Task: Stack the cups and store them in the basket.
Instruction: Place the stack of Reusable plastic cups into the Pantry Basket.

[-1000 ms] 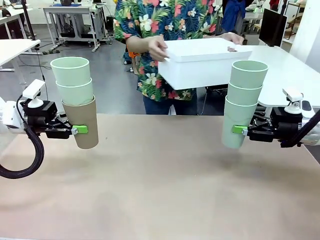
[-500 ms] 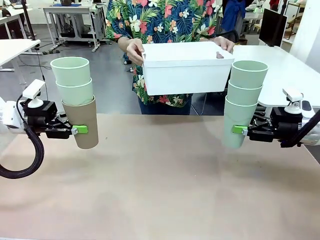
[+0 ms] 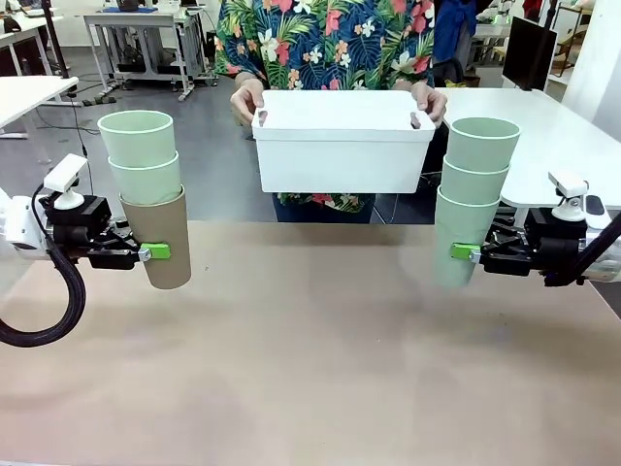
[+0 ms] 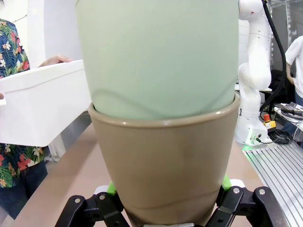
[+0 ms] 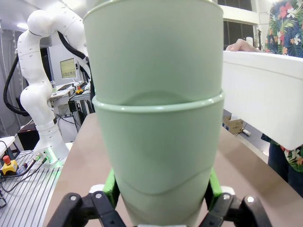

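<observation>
A tan-brown matte tumbler [image 3: 165, 254] nesting two mint-green tumblers [image 3: 144, 160] is clenched by the left fingers [image 3: 157, 251], a mint-green three-tumbler stack [image 3: 468, 199] by the right fingers [image 3: 464, 251]; a white rectangular plastic basket [image 3: 340, 150] is held up by a person [image 3: 320, 44].

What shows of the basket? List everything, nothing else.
The basket is a white, smooth, plastic-looking rectangular bin with rounded corners, a rolled rim and a cut-out slot near each short end. It hangs level, opening upward, beyond the far edge of the table, with a person's hand on one short end and the other hand on the opposite end. It sits between the left cup stack and the right cup stack, touching neither. Its inside is partly visible.
</observation>
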